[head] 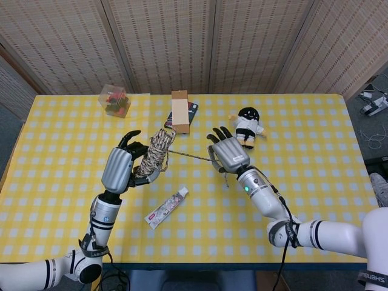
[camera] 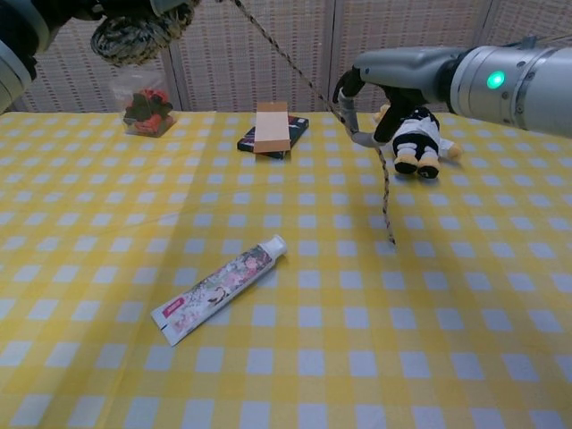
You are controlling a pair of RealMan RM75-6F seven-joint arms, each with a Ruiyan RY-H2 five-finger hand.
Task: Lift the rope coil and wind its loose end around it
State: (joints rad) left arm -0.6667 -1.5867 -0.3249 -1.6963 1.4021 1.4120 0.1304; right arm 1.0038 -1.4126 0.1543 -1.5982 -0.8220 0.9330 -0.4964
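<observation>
The left robot hand [head: 119, 170] holds the mottled tan-and-black rope coil [head: 153, 154] aloft above the yellow-checked bench [head: 66, 151]. The right robot hand [head: 227, 154] pinches the coil's loose end [camera: 386, 201], stretched taut between them. The strand could slip from that light pinch, or a strong pull could drag loops off the coil.

The print on the toothpaste tube [camera: 220, 289] is too small to read.

Rough braided rope coil [head: 151, 159], matt cloth tablecloth [head: 315, 139], glossy plastic toothpaste tube [camera: 219, 288]
</observation>
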